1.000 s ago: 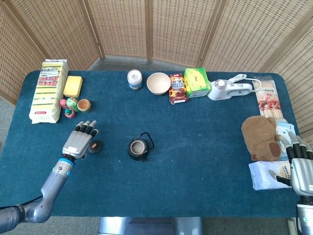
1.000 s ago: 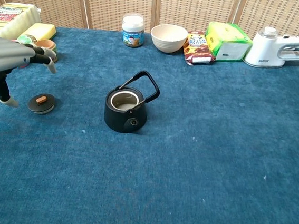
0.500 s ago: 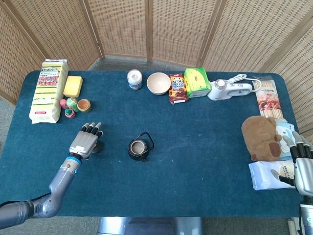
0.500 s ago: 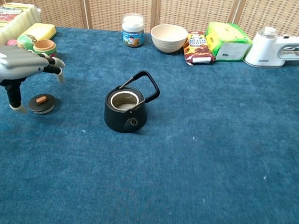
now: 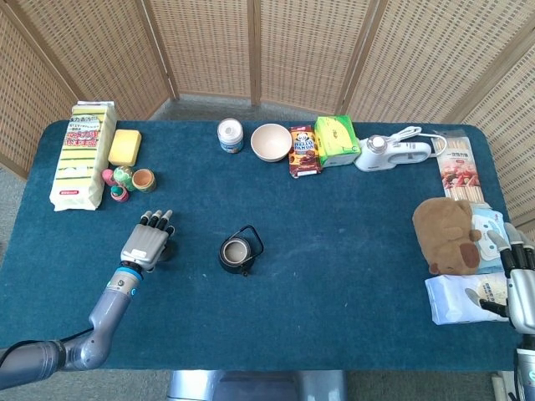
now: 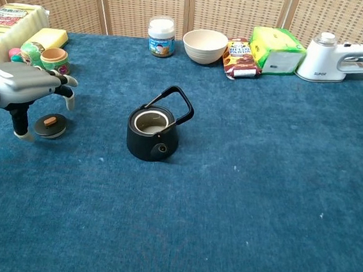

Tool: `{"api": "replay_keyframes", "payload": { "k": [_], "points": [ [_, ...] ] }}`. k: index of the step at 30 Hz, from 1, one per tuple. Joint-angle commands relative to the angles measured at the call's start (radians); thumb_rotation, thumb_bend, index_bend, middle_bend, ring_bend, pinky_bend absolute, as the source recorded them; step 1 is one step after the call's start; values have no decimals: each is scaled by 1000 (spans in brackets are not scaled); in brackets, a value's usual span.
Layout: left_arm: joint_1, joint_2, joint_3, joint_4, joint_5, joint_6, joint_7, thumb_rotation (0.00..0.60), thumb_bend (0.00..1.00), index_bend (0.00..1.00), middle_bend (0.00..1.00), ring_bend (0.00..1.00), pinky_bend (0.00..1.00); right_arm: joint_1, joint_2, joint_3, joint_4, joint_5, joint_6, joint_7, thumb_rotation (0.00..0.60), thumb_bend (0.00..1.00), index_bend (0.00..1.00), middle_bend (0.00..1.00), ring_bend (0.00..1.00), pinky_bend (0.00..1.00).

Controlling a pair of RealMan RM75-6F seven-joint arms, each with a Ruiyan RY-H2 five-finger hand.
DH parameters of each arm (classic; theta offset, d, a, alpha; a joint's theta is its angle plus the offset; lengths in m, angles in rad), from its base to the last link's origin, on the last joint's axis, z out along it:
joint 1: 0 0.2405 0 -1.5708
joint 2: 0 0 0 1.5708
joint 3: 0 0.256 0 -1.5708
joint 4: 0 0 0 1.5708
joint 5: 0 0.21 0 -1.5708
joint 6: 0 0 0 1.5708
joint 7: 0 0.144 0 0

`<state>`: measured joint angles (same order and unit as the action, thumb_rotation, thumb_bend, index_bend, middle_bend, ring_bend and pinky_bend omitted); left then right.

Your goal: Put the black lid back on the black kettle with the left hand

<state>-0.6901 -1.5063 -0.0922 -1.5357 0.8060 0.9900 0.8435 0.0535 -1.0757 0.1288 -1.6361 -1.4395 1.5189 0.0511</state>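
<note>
The black kettle (image 5: 240,251) (image 6: 153,131) stands uncovered near the table's middle, its handle raised. The black lid (image 6: 50,125) with a brown knob lies flat on the cloth to the kettle's left; in the head view my left hand covers nearly all of it. My left hand (image 5: 148,241) (image 6: 30,86) hovers over the lid with fingers spread and the thumb pointing down just left of it, holding nothing. My right hand (image 5: 518,284) stays at the table's right edge, fingers apart and holding nothing.
Small colourful pots (image 5: 125,180), a yellow sponge (image 5: 124,146) and a long packet (image 5: 82,153) lie beyond the left hand. A jar (image 5: 230,135), bowl (image 5: 271,141), snack packs and a white appliance (image 5: 394,152) line the back. A brown plush toy (image 5: 447,235) sits right.
My left hand has moved right and slightly nearer, from beside the lid to over it, thumb lowered at the lid's left. The lid and kettle have not moved.
</note>
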Motion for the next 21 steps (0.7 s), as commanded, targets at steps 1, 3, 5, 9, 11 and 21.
{"api": "replay_keyframes", "payload": {
  "k": [1,3,5,9,11,21],
  "points": [
    [-3,-8,8,9,-5,4,3,600,129,276,0,0,72,0,1,0,-1,1,0,3,600,98,116,0,0,0],
    [-4,-14,9,12,-6,5,-4,600,136,300,0,0,72,0,2,0,-2,1,-1,7,600,98,116,0,0,0],
    [-5,-20,11,20,-4,11,-6,600,153,317,0,0,72,-1,4,0,-3,1,-1,10,600,98,116,0,0,0],
    [-8,-32,19,32,-2,26,5,600,174,335,0,0,72,0,5,0,-4,1,-3,14,600,98,116,0,0,0],
    [-8,-36,18,32,-5,33,5,600,179,339,0,0,72,0,6,-1,-5,0,-4,18,600,98,116,0,0,0],
    [-13,-39,19,23,-13,61,10,600,241,414,0,0,72,2,9,-4,-8,1,-12,22,600,98,116,0,0,0]
  ]
}}
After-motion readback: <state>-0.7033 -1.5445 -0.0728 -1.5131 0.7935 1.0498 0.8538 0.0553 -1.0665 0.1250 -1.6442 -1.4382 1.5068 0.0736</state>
